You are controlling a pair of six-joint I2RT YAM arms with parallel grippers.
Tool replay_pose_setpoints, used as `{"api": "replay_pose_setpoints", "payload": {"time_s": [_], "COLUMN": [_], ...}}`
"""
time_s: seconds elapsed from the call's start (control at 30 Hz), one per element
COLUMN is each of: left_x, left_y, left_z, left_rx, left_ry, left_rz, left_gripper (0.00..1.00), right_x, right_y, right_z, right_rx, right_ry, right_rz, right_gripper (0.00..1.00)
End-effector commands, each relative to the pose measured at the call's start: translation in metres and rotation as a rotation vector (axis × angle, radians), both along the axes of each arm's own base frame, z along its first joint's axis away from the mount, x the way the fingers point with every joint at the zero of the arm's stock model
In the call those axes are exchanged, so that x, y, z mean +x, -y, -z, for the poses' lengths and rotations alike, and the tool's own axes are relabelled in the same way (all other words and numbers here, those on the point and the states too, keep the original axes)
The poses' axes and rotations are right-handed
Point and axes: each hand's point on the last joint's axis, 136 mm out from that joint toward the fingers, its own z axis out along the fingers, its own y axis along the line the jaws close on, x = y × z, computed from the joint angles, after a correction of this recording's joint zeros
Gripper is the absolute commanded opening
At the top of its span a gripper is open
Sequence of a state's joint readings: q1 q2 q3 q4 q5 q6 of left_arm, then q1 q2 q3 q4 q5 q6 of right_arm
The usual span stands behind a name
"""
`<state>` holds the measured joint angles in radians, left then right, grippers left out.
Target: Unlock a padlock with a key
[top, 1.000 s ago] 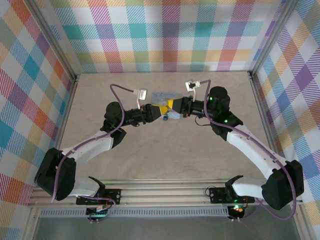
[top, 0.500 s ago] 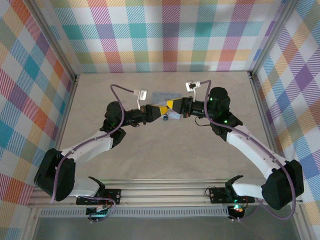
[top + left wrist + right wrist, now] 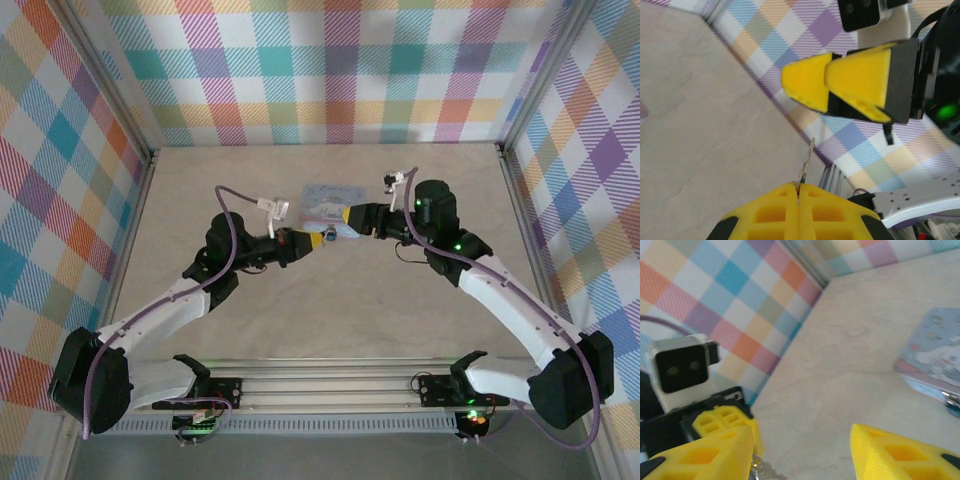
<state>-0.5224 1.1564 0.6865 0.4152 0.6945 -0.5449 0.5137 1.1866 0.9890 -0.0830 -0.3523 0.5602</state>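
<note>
The padlock (image 3: pixel 330 193) is the small blue lock with a silver shackle, at the edge of the cartoon-print box on the table at the far middle. In the right wrist view the padlock (image 3: pixel 935 352) sits at the right edge, beyond my right gripper. My left gripper (image 3: pixel 317 240) is shut on the key (image 3: pixel 806 162), whose slim blade sticks out past the left gripper (image 3: pixel 798 186) tips. The key's silver head (image 3: pixel 762 471) is held between those fingers (image 3: pixel 725 421). My right gripper (image 3: pixel 352 216) faces the left one, and the right gripper (image 3: pixel 800 447) is open with only table between its fingers (image 3: pixel 860 75).
Plaid walls (image 3: pixel 330 70) with metal corner posts (image 3: pixel 118 90) enclose the table on three sides. An aluminium rail (image 3: pixel 330 385) carrying both arm bases runs along the near edge. Bare tabletop (image 3: pixel 330 320) lies between the arms.
My right gripper has gone from shut to open. The left arm has drawn back to the left, so the two grippers have come apart. The left gripper has shut on the key.
</note>
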Motion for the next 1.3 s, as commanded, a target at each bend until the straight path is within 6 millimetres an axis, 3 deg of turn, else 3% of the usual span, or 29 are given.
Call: {"api": "replay_pose_setpoints", "payload": {"time_s": [0.0, 0.13, 0.37, 0.63, 1.0, 1.27], "left_x": [-0.002, -0.004, -0.004, -0.006, -0.008, -0.01], "left_y": [-0.016, -0.03, -0.056, -0.065, -0.065, -0.066], "left_z": [0.025, 0.045, 0.088, 0.119, 0.124, 0.126], "left_rx": [0.106, 0.197, 0.365, 0.424, 0.427, 0.427], "left_ry": [0.011, 0.003, -0.034, -0.069, -0.05, -0.055], "left_rz": [-0.06, -0.119, -0.22, -0.244, -0.217, -0.215], "left_gripper": [0.0, 0.0, 0.0, 0.0, 0.0, 0.0], "right_x": [0.013, 0.02, 0.045, 0.081, 0.11, 0.119], "right_y": [0.013, 0.0, -0.03, -0.054, -0.057, -0.054], "right_z": [0.045, 0.089, 0.133, 0.186, 0.233, 0.249], "right_rx": [-0.174, -0.339, -0.491, -0.633, -0.732, -0.78], "right_ry": [-0.119, -0.191, -0.191, -0.176, -0.135, -0.13], "right_rz": [0.083, 0.073, 0.115, 0.217, 0.323, 0.341], "right_gripper": [0.52, 0.51, 0.56, 0.58, 0.55, 0.52]}}
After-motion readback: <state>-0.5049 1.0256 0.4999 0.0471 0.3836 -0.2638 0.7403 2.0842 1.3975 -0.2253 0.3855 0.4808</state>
